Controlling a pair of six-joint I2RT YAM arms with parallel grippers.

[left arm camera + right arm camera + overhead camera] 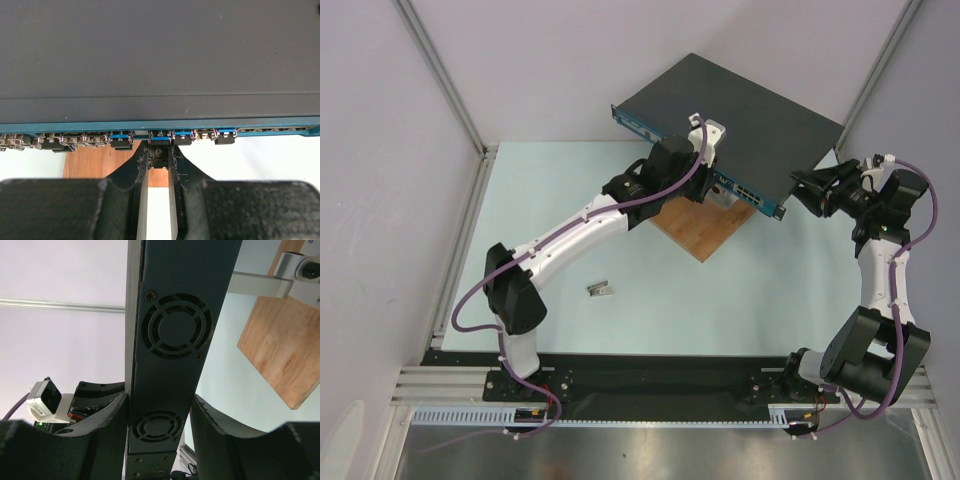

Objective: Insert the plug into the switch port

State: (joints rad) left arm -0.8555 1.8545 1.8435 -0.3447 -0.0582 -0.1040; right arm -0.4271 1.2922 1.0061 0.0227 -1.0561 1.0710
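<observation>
One pale blue table (pixel 740 300), pale walls (pixel 380 150), switch (pixel 740 120), wooden board (pixel 705 235)

There is one switch (pixel 740 110). Its side has two round fan holes: an upper fan hole (pixel 176 327) and a lower fan hole (pixel 157 426). There is one plug (pixel 159 161). There is one wooden board (pixel 705 238). One little metal piece (pixel 600 290) lies on the one surface (pixel 720 300). There are two robot arms, a left arm (pixel 570 235) and a right arm (pixel 880 280). There are two hands, a left hand (pixel 160 153) and a right hand (pixel 160 400).
</observation>
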